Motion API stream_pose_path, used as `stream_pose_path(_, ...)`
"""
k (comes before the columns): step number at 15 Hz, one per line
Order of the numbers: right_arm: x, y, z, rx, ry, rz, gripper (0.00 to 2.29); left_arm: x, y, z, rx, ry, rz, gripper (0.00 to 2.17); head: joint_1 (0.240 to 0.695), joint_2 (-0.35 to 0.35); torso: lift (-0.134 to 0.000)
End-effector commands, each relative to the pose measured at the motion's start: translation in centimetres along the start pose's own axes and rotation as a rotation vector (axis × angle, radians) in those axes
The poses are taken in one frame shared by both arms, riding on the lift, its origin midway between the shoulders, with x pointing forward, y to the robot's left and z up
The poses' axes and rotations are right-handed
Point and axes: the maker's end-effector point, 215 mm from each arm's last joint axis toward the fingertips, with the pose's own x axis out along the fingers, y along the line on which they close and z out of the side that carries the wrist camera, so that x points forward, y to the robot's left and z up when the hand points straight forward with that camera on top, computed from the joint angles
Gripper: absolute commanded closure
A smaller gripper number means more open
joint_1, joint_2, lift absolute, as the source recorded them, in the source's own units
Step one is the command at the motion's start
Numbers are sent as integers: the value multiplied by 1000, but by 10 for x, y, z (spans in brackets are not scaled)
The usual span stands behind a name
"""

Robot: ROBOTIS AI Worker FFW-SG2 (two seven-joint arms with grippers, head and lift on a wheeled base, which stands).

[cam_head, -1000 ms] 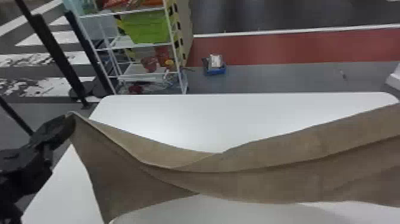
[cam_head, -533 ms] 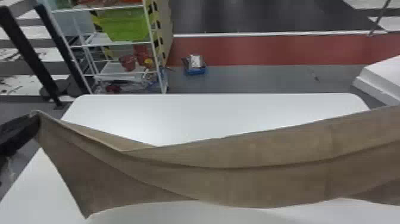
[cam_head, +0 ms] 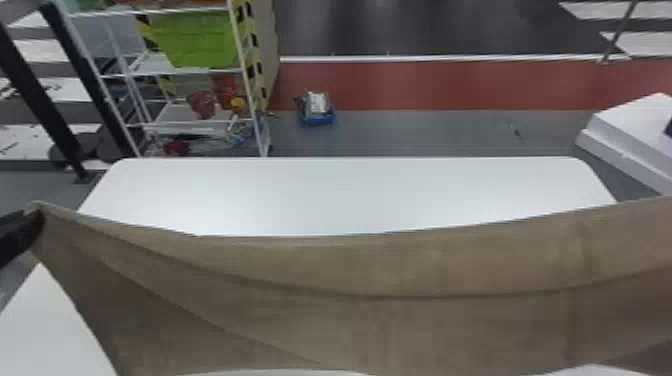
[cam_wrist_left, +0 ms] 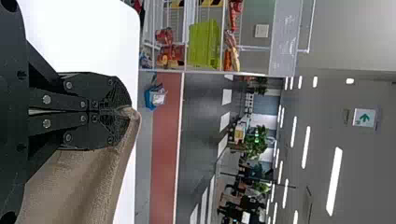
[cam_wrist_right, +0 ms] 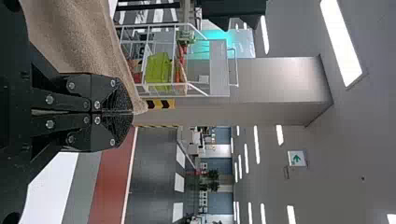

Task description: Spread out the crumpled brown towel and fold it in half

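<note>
So the left gripper (cam_head: 22, 231) is poking in from the left edge of the head view, with its black body slanting up toward the tips and aiming inward. In its wrist view the two flat fingers (cam_wrist_left: 112, 91) are squeezing together at the tips, lining up pretty evenly, with just a skinny slit running back between the links (cam_wrist_left: 56, 99). The dark wrist housing (cam_wrist_left: 11, 112) is sitting behind them.

Right gripper (cam_wrist_right: 126, 112) is basically matching that pose: its fingers (cam_wrist_right: 112, 91) are pressing together at the tips, a thin gap is showing farther back, and its own black wrist housing (cam_wrist_right: 11, 116) is sitting behind.
</note>
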Motion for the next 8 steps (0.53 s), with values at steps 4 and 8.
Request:
stream_pose_path(4,-19,-9,-5,54,-10,-6,1636,-16,6,6,-35,-8,-19,1447,695,41,-124)
stream_pose_path(8,-26,-31,-17,93,-14,-48,1636,-13,6,3,-53,9,-19,1447,695,13,-124)
